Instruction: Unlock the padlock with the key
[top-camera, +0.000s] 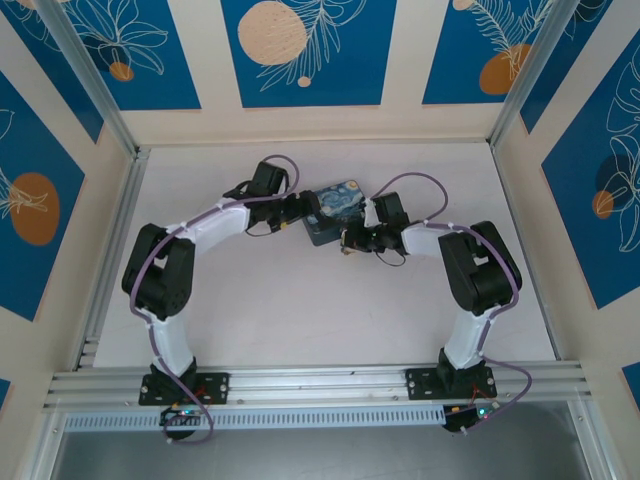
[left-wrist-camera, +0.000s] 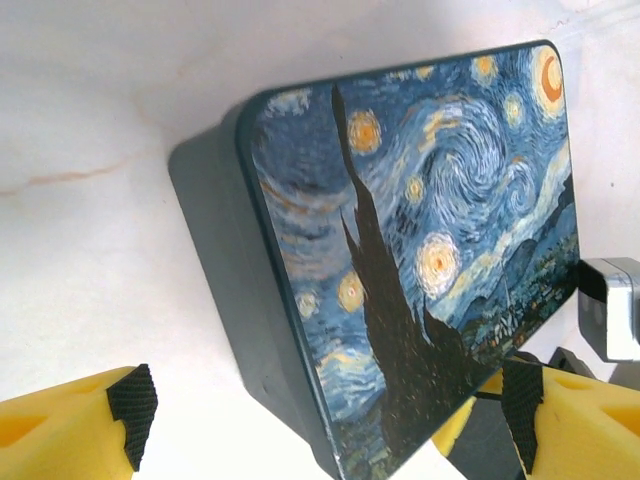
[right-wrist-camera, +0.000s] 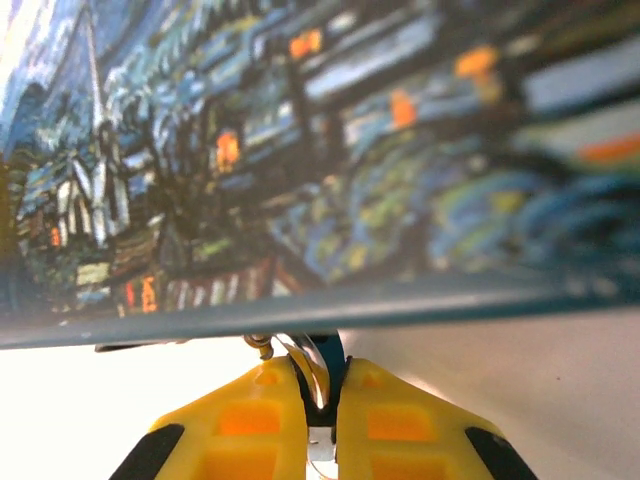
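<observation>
Over on the left, the left gripper (top-camera: 298, 210) sits at the starry-night box's (top-camera: 335, 203) 9 o'clock, jaws spread wide and holding nothing. In its wrist view the yellow fingers flank the box's near corner without touching it. The box itself rests on the pale bench (top-camera: 250, 320), around 12 o'clock from the bench's middle. Moving right, the right gripper (right-wrist-camera: 320, 378) is tucked in at the box's 5 o'clock, and it is clenched. Its pads are pinched on a sliver of teal and silver that looks like the padlock (right-wrist-camera: 331, 358), hanging just under the lid's edge. The key cannot be picked out; it may be lost in that silvery glint, too small to tell. By the look of it, the step in hand is securing the lock at the box front. Next up, the key has to be found and lined up with the keyhole, and that calls for a steady box, a job the free left gripper seems placed for. The lid's overhang crowds the lock from 12 o'clock, and both arms meet close there.
</observation>
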